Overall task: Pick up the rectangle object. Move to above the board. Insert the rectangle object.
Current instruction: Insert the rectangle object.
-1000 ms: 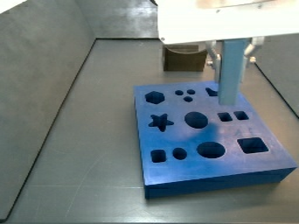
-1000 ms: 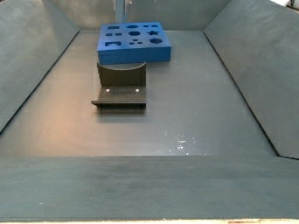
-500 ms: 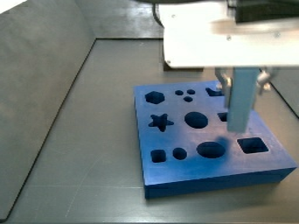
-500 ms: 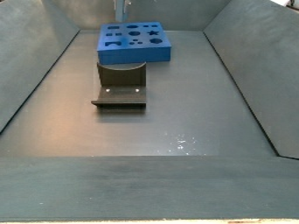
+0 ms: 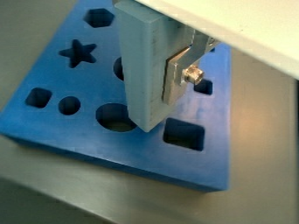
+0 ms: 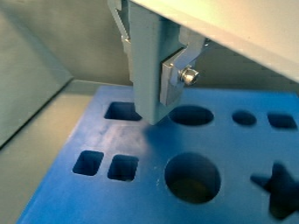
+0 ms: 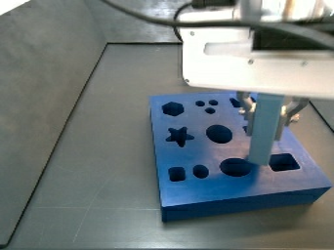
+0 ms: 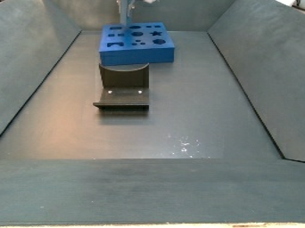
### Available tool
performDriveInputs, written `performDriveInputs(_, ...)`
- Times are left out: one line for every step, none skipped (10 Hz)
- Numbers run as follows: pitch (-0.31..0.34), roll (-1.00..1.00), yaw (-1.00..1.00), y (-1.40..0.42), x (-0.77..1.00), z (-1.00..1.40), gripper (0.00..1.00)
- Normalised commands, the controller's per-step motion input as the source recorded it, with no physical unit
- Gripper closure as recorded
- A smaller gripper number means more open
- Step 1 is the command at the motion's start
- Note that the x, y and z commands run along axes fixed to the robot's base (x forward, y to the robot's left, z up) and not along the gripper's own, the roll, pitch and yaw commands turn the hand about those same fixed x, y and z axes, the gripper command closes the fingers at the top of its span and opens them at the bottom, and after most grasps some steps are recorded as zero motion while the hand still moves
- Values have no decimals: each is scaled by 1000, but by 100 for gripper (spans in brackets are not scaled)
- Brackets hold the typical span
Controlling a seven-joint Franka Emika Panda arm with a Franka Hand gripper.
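My gripper (image 7: 268,105) is shut on the rectangle object (image 7: 265,135), a slim light blue block held upright. It hangs over the board (image 7: 196,156), a bright blue slab with dark cutouts. In this side view the block's lower end is near the board's front right, between the big round cutout (image 7: 233,168) and a square cutout (image 7: 283,161). I cannot tell whether it touches the surface. Both wrist views show the block (image 5: 146,70) (image 6: 146,61) between the silver fingers (image 5: 176,77) (image 6: 173,80), low over the board (image 5: 70,127) (image 6: 135,149).
The dark fixture (image 8: 123,89) stands on the grey floor behind the board (image 8: 137,53). Sloped grey walls (image 7: 53,98) enclose the floor. The star cutout (image 7: 179,137) and several small holes lie on the board's left and rear.
My gripper has carried the block from over the board's rear right toward its front right, and lower, close to the surface.
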Motion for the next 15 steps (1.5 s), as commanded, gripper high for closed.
performDriveInputs(0, 0, -974, -37, 0, 0, 100)
performDriveInputs(0, 0, -11, 0, 0, 0, 100)
performDriveInputs(-31, 0, 0, 0, -31, 0, 100)
performDriveInputs(-169, -174, -254, 169, 31, 1000, 100)
performDriveInputs(-29, 0, -63, 154, 406, 1000, 100)
performDriveInputs(-60, 0, -211, 117, 354, 1000, 100)
performDriveInputs(-251, 0, -149, 0, -20, 409, 100)
performDriveInputs(-129, 34, -551, -60, 123, 277, 100)
performDriveInputs(0, 17, -1000, 0, 0, 306, 100)
performDriveInputs(0, 14, -1000, 0, 0, 300, 100)
performDriveInputs(0, 6, -1000, 0, 0, 294, 100)
performDriveInputs(0, 9, -1000, 0, 0, 294, 100)
performDriveInputs(0, 3, -1000, 0, 0, 294, 100)
performDriveInputs(-31, 11, -1000, 0, 0, 274, 100)
performDriveInputs(-103, 0, -469, -94, 0, 109, 100)
